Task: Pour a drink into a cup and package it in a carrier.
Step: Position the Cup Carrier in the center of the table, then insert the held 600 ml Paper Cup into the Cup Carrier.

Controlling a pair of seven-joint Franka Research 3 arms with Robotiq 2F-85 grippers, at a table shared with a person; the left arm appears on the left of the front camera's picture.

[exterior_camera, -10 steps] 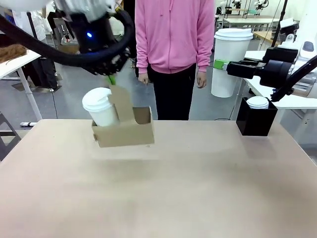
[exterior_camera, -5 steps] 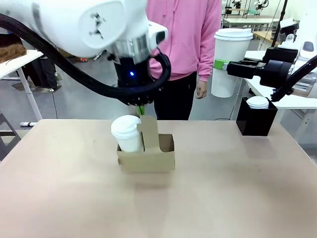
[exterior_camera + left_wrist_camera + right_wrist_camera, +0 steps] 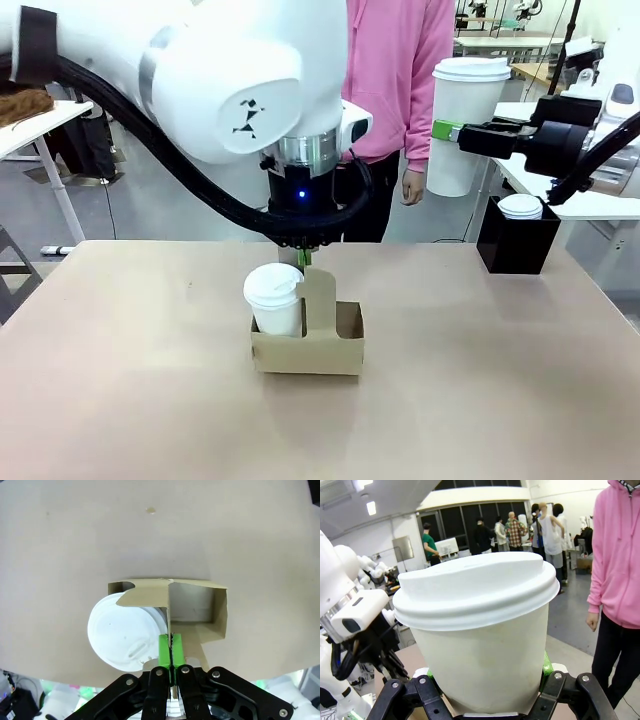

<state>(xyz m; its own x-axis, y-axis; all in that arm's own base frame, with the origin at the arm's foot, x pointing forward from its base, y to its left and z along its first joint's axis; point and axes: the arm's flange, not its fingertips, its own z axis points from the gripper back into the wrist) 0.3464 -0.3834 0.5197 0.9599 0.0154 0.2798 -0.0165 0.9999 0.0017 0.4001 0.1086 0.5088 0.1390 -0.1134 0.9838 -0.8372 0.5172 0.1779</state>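
The brown cardboard carrier (image 3: 308, 348) sits low at the table's middle; I cannot tell whether it touches the top. The cup (image 3: 275, 297), white with a white lid, stands in its left slot, and the other slot is empty. My left gripper (image 3: 305, 258) points down and is shut on the carrier's upright handle panel. From above, the left wrist view has the left gripper (image 3: 170, 647) pinching that panel, the carrier (image 3: 192, 607) below and the cup (image 3: 125, 637) beside it. The drink is hidden. My right gripper (image 3: 455, 130) holds another tall white lidded cup (image 3: 468, 100), held high at the right, as the right gripper (image 3: 487, 675) and that cup (image 3: 480, 630) show close up.
A black box (image 3: 517, 250) with a shorter white lidded cup (image 3: 520, 206) stands at the table's far right. A person in a pink hoodie (image 3: 400, 70) stands behind the far edge. The beige table (image 3: 480, 400) lies bare around the carrier.
My left arm has carried the carrier with the cup rightward and down, from raised somewhat left of centre to low at the table's middle. The right arm has not moved.
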